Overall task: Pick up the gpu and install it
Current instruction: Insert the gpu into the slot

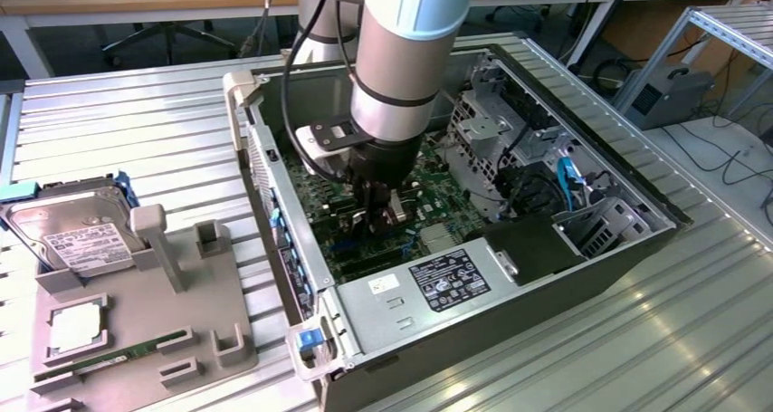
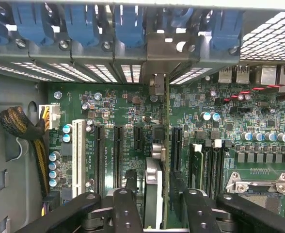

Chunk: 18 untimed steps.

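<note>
The gpu (image 2: 153, 194) stands on edge in a motherboard slot inside the open computer case (image 1: 278, 204). Its thin board runs up to its metal bracket (image 2: 158, 53) at the case's rear slot openings. My gripper (image 2: 154, 182) straddles the card from above. One finger (image 2: 131, 183) stands on one side and the other finger (image 2: 177, 183) on the opposite side, each with a small gap to the card, so the gripper is open. In the exterior view the gripper (image 1: 384, 208) reaches down into the middle of the case over the green motherboard (image 1: 423, 181).
Empty expansion slots (image 2: 100, 155) lie beside the card, memory sticks (image 2: 197, 165) and the CPU socket (image 2: 261, 187) on its other side. A cable bundle (image 2: 21, 126) hangs by the case wall. Outside, a grey fixture (image 1: 181, 340) holds a hard drive (image 1: 72, 235) and a memory stick (image 1: 109, 356).
</note>
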{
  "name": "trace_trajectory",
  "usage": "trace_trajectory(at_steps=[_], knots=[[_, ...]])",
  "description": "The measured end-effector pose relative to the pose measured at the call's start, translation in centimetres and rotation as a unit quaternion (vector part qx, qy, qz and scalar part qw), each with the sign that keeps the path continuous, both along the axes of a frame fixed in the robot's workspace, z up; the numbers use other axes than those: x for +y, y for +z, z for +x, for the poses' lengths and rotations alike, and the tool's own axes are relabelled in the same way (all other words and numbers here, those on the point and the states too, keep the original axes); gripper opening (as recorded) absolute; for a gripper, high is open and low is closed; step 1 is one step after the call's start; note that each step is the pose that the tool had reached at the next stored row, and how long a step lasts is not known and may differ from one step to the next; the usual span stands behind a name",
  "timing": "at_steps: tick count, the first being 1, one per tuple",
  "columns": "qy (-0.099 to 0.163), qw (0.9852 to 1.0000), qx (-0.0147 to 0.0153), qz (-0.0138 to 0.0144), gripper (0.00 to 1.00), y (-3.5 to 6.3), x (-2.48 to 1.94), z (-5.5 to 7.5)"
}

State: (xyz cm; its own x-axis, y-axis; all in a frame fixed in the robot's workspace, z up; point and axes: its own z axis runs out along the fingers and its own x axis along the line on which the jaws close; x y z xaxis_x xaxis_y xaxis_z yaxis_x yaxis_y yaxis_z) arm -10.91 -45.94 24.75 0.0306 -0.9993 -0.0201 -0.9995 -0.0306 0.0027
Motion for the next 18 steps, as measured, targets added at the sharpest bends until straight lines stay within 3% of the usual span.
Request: trace_trajectory(at_steps=[1, 5, 8, 15, 18], knots=[[0.0, 1.0, 0.0001, -0.0002, 0.41, 0.06, 0.0, 0.0], [0.0, 1.0, 0.0, 0.0, 0.41, 1.88, 0.0, 0.0], [0.0, 1.0, 0.0, 0.0, 0.41, 2.43, 0.0, 0.0], [0.0, 1.0, 0.0, 0.0, 0.41, 2.43, 0.0, 0.0], [0.0, 1.0, 0.0, 0.0, 0.41, 1.81, 0.0, 0.0]])
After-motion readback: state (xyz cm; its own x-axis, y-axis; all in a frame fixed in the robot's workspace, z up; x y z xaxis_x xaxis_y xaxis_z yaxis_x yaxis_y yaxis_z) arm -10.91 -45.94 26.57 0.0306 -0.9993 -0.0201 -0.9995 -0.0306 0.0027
